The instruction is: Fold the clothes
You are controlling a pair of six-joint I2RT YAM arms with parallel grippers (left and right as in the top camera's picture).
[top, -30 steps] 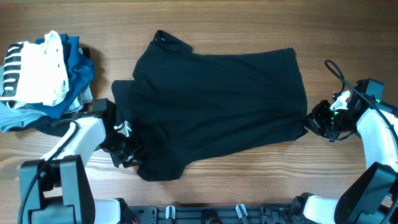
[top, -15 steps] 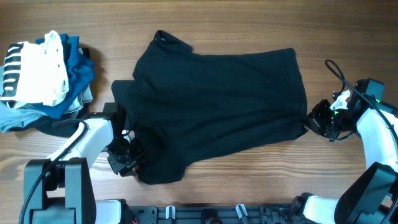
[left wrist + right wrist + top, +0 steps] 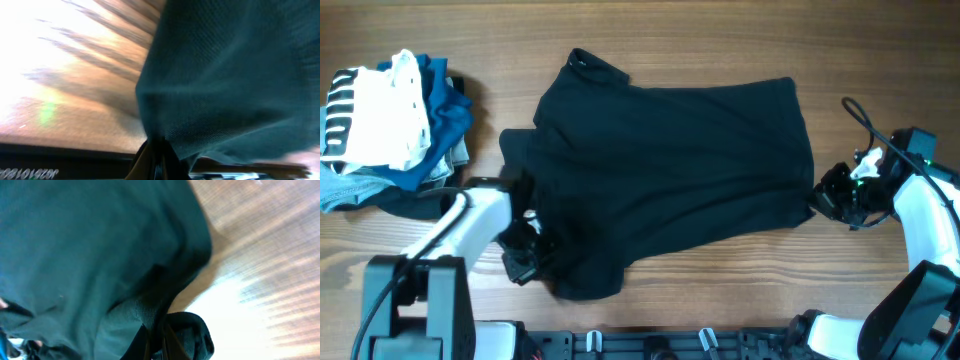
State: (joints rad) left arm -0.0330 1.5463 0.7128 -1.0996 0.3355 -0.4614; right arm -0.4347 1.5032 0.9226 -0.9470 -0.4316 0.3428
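Observation:
The clothes, a large black short-sleeved shirt, lie spread across the middle of the table with the collar at the top left. My left gripper is shut on the shirt's lower-left edge; in the left wrist view dark fabric runs down into the closed jaws. My right gripper is shut on the shirt's lower-right corner; in the right wrist view the cloth bunches around the closed jaws.
A heap of other garments lies at the far left: a white one with black stripes on top of blue ones. Bare wooden table surrounds the shirt.
My left gripper slid toward me onto the shirt's lower-left edge and shut on it. The right gripper and its corner have not moved.

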